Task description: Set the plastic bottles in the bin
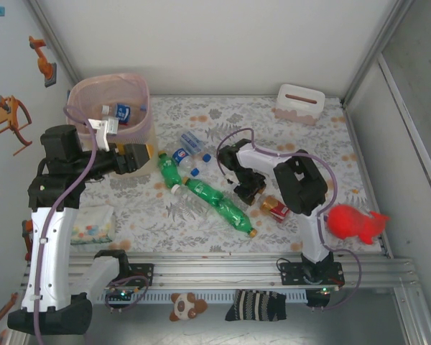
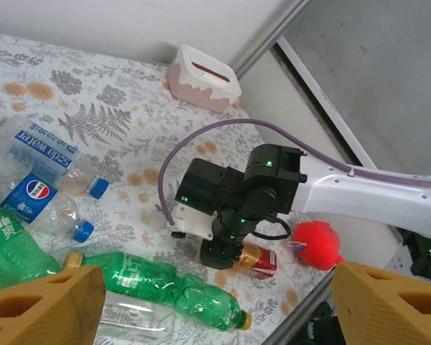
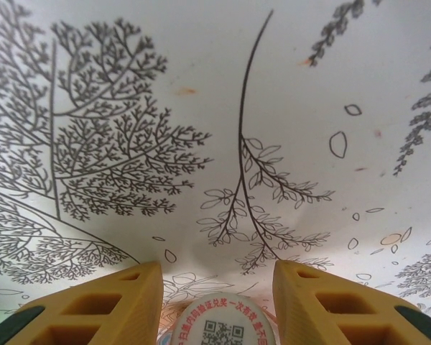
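Fingers (image 3: 100,302) of the right gripper (image 3: 217,269) flank the cap (image 3: 223,323) of a small red-labelled bottle (image 1: 277,210); whether it's a true pinch, can't tell. It lies right of centre, well away from the far-left bin (image 1: 109,77), long axis slanting far-left to near-right, cap toward the gripper. Left gripper (image 2: 217,287) hangs spread wide.

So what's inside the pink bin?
Inside the bin you can see at least one small bottle with a blue label lying on the pink liner. The left arm covers the bin's near side, so anything there is hidden.
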`<act>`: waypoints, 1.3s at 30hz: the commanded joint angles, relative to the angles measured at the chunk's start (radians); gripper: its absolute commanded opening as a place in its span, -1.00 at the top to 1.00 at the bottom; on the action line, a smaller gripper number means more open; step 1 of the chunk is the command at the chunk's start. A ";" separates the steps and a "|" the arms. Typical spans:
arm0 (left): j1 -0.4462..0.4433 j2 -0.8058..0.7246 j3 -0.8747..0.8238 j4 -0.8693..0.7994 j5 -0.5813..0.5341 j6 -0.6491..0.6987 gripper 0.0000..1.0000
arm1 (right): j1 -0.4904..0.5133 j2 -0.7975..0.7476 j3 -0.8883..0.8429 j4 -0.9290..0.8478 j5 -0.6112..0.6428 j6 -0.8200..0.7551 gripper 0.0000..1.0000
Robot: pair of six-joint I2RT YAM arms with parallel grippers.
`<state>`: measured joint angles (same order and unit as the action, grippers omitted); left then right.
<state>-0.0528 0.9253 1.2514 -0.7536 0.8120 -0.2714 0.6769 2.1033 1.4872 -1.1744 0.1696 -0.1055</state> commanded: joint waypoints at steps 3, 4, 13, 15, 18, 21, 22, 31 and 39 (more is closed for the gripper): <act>-0.007 0.001 -0.009 0.027 0.014 -0.017 -0.63 | -0.005 -0.059 -0.018 -0.038 0.016 0.004 0.15; -0.008 0.004 -0.009 0.029 0.014 -0.018 -0.63 | -0.006 -0.060 -0.017 -0.036 0.015 0.004 0.17; -0.012 0.004 -0.011 0.030 0.012 -0.020 -0.62 | -0.005 -0.069 -0.015 -0.034 0.016 0.001 0.40; -0.013 0.004 -0.010 0.031 0.012 -0.021 -0.62 | -0.005 -0.077 -0.015 -0.032 0.019 0.001 0.47; -0.016 0.005 -0.009 0.033 0.012 -0.023 -0.63 | -0.005 -0.104 -0.011 -0.031 0.026 0.006 0.54; -0.019 0.004 -0.010 0.040 0.012 -0.025 -0.62 | -0.005 -0.152 -0.001 -0.027 0.038 0.019 0.59; -0.021 0.006 -0.012 0.041 0.013 -0.026 -0.63 | -0.006 -0.171 0.003 -0.023 0.039 0.022 0.60; -0.078 0.003 -0.043 0.123 0.015 -0.025 -0.62 | -0.006 -0.409 0.062 0.040 -0.033 0.067 0.66; -0.175 0.007 -0.078 0.241 0.024 -0.022 -0.63 | -0.005 -0.567 0.112 0.101 -0.205 0.111 0.67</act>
<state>-0.1963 0.9333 1.1877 -0.5964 0.8127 -0.2859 0.6769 1.5787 1.5726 -1.1015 0.0559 -0.0280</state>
